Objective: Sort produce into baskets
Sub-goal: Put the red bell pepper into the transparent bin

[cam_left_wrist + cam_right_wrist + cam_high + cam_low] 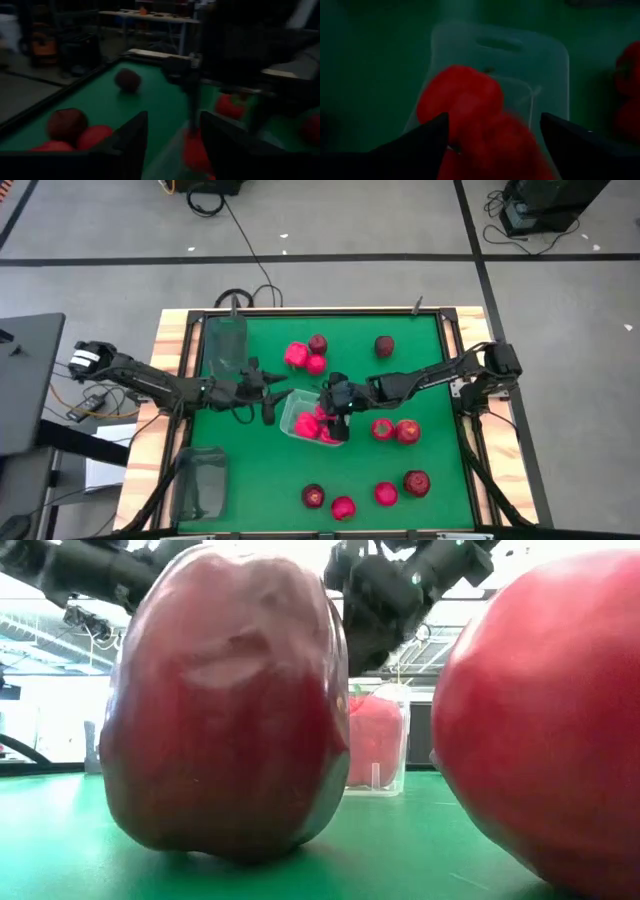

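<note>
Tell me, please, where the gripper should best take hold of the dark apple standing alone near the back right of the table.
Probably from straight above, fingers closing across the widest part of the dark apple. It stands alone on the green table with open space all round, so any side seems free. The right gripper, now open over the clear bin, is nearest.
</note>
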You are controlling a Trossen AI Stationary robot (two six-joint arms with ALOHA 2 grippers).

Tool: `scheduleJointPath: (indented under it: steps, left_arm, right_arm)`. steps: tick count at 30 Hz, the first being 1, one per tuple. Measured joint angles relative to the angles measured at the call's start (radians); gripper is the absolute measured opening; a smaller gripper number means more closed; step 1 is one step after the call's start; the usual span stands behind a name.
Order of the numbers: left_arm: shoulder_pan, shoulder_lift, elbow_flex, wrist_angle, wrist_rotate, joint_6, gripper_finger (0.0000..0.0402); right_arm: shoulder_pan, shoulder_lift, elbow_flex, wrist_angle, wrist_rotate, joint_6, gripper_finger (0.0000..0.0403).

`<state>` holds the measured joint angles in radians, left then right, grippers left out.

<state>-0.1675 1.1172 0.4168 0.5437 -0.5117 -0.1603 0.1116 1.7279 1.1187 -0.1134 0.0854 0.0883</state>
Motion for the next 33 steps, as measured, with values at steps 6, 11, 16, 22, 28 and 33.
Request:
scheduleJointPath:
  steps: [6,11,16,22,28,33]
  left_arm:
    - [0.168,0.0,0.0,-0.093,0.012,0.0,0.0279]
    - [0.316,0.001,0.0,-0.129,0.087,0.004,0.0316]
    - [0.442,0.025,0.0,-0.123,0.17,0.024,0.0336]
    - [0.523,0.142,0.001,-0.005,0.228,-0.019,0.0355]
    - [0.528,0.29,0.085,-0.017,0.255,-0.031,0.0377]
    - [0.528,0.404,0.246,-0.232,0.238,-0.031,0.0389]
  right_arm:
    - [-0.014,-0.078,0.045,-0.001,0.072,-0.113,0.0366]
    - [-0.063,-0.174,0.067,-0.105,0.162,-0.179,0.0363]
    - [-0.145,-0.232,0.066,-0.23,0.153,-0.173,0.0363]
    - [-0.235,-0.241,0.066,-0.287,0.116,-0.169,0.0363]
    - [-0.275,-0.241,0.066,-0.314,0.027,-0.137,0.0363]
    - [-0.277,-0.242,0.066,-0.356,0.023,-0.133,0.0363]
